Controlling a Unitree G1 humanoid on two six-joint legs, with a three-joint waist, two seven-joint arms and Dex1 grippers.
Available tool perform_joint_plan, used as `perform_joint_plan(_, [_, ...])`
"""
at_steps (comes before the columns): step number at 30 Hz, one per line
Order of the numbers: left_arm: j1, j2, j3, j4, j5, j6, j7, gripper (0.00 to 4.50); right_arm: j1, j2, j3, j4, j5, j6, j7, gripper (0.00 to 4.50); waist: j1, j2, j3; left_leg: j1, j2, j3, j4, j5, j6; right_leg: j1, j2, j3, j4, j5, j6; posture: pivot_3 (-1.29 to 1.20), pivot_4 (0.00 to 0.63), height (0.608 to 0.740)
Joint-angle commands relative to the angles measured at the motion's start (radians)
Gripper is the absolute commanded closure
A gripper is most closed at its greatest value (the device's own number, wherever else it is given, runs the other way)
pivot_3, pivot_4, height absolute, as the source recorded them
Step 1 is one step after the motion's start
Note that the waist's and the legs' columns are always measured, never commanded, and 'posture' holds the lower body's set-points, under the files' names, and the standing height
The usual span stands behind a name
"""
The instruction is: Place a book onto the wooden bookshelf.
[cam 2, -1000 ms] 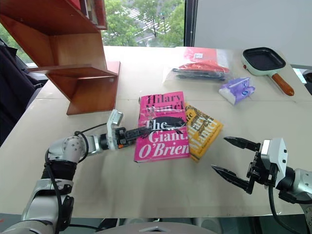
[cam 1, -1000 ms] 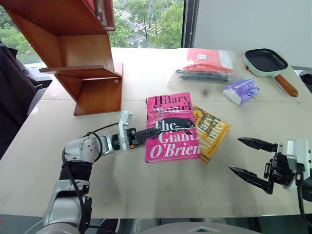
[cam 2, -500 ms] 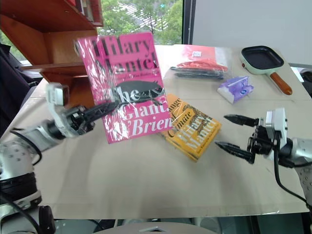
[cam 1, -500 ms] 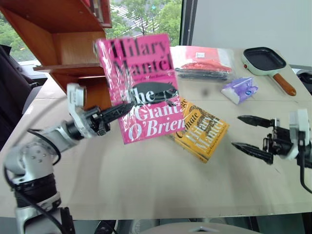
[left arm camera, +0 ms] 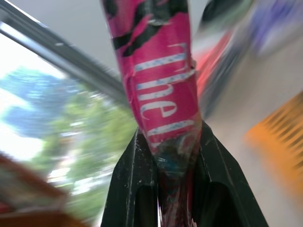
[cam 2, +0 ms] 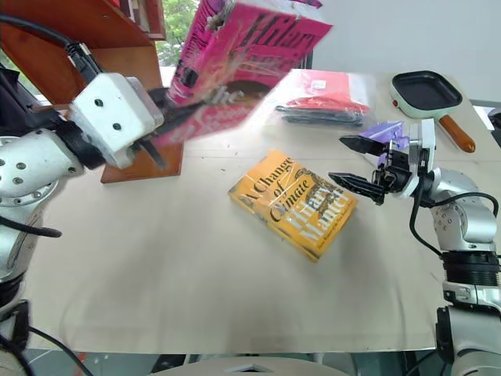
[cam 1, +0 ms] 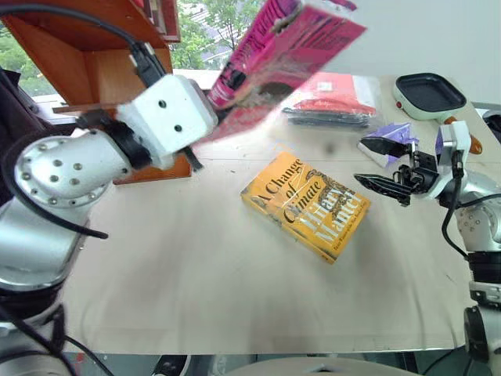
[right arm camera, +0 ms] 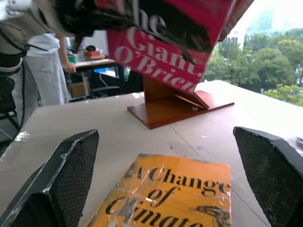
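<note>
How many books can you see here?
2 for certain: the pink book is held up in the left claw; the yellow book lies on the table. The bookshelf may hide more.

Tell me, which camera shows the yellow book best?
The left eye view: the whole yellow book lies flat on the table, title readable. The right eye view shows the same. The right wrist view catches just its far part; the left wrist view only an orange blur.

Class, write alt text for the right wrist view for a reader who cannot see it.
A pink book hangs in the air, clamped by the left gripper, above a yellow book lying on the table. The right gripper frames the view with open fingers; the wooden bookshelf stands behind.
</note>
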Motion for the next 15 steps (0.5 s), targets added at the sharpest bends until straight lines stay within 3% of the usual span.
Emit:
perform_joint_plan(1, [0.103, 0.115, 0.128, 0.101, 0.271, -0.169, 0.042, 4.25, -0.038, 0.025, -0.027, -0.028, 0.069, 0.043, 0.01, 0.0, -0.007, 0.002, 0.002, -0.002, 0.0, 0.002, 0.0, 0.0, 0.0, -0.003, 0.0, 0.002, 0.0, 0.0, 0.001, 0.0, 0.15, 0.731])
perform_joint_plan(7, [0.168, 0.108, 0.183, 0.165, 0.419, -0.282, 0.064, 4.25, -0.052, 0.028, -0.036, -0.067, 0.112, 0.123, -0.021, 0.0, -0.014, 0.003, 0.002, -0.004, 0.002, 0.009, 0.0, 0.0, 0.0, -0.007, 0.0, 0.002, 0.001, 0.0, 0.001, 0.0, 0.15, 0.731])
perform_joint_plan(15, [0.084, 0.038, 0.117, 0.202, 0.493, -0.342, 0.051, 4.25, -0.068, 0.021, -0.059, -0.092, 0.124, 0.174, -0.085, 0.0, -0.007, 0.002, 0.002, -0.015, 0.002, 0.009, 0.003, 0.0, 0.0, -0.014, -0.001, 0.002, 0.002, 0.001, 0.001, 0.0, 0.15, 0.731])
